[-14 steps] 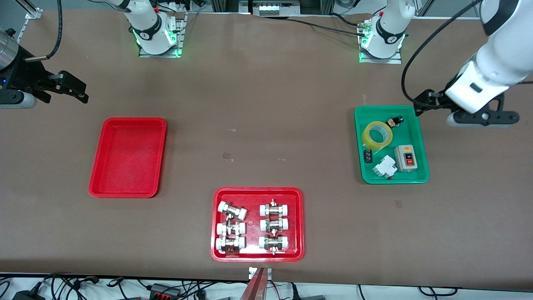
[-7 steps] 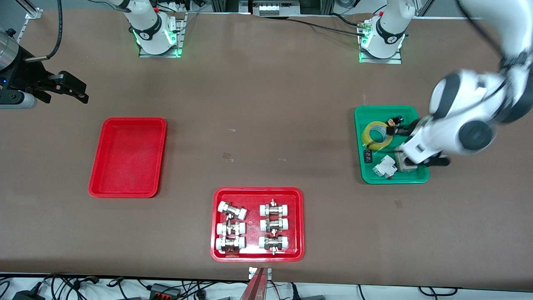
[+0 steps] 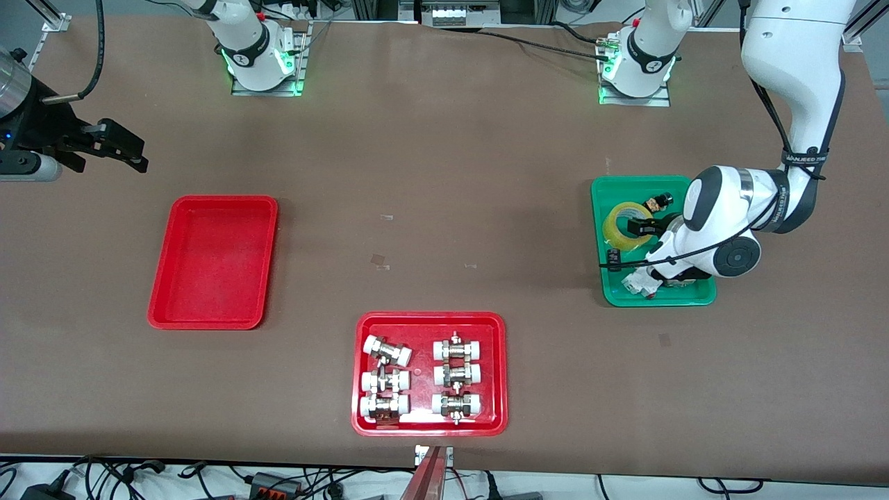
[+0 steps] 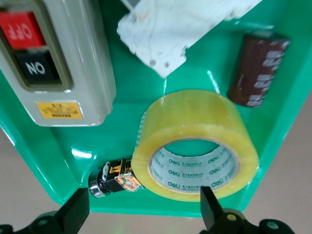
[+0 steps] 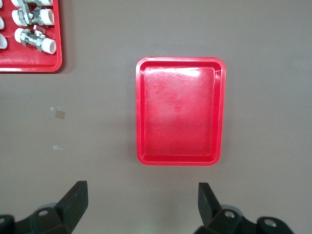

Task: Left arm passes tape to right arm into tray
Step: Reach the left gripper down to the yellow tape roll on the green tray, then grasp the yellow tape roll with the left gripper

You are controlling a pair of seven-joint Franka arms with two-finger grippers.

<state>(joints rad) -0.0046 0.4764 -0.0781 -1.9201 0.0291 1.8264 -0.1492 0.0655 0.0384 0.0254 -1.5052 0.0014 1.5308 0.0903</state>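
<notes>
The grey switch box (image 4: 51,63) in the green tray (image 4: 34,146) is showing "OFF" in white on its red button and "ON" in white on its black button, with a yellow label below whose print is too small to read. The tape (image 4: 195,146) is carrying the brand word "deli" repeated in green around its white inner core. The left arm (image 3: 799,83) is wearing a dark band printed with white letters that cannot be read surely.

Tape and empty red tray well apart
The tape (image 3: 627,226) lies in a tray of parts (image 3: 656,300) (left arm's end); the empty red tray (image 3: 214,262) sits toward the right arm's end.
</notes>
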